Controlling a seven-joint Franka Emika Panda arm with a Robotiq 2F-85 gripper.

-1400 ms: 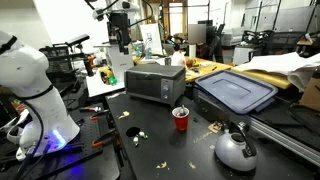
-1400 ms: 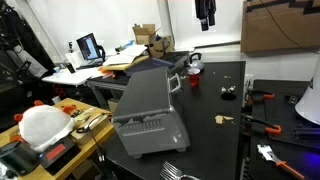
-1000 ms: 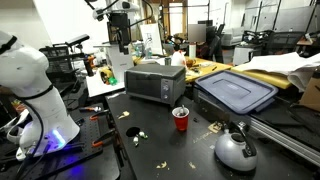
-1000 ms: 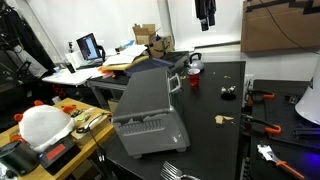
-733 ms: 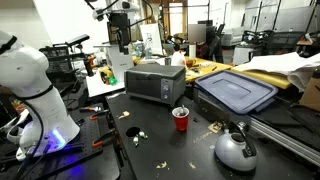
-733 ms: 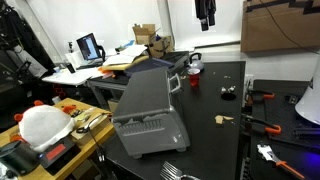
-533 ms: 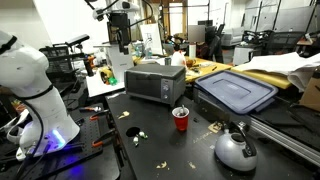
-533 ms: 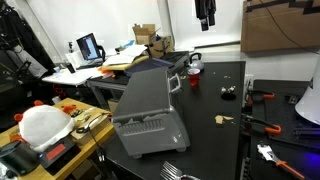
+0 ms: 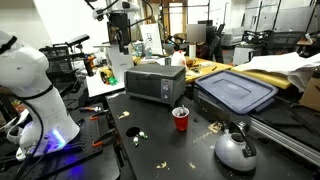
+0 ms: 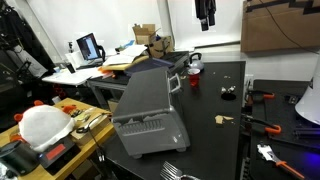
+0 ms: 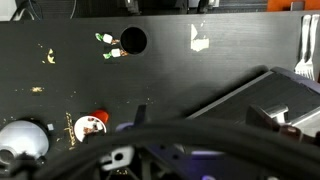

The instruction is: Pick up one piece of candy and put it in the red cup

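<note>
Nothing has moved since the earlier frames. In both exterior views the gripper [image 9: 120, 42] [image 10: 205, 18] hangs high above the black surface [image 9: 165, 150], up behind the toaster oven [image 9: 153, 82]. The jaws are spread, though the wrist view shows them only as a dark blur along its bottom edge. The red cup [image 9: 180, 120] stands upright on the surface just in front of the toaster oven, not touching it. Candy [image 9: 138, 133] lies scattered on the surface in front of the toaster oven, apart from the cup. A kettle [image 9: 235, 148] sits farther from the toaster oven than the cup does.
</note>
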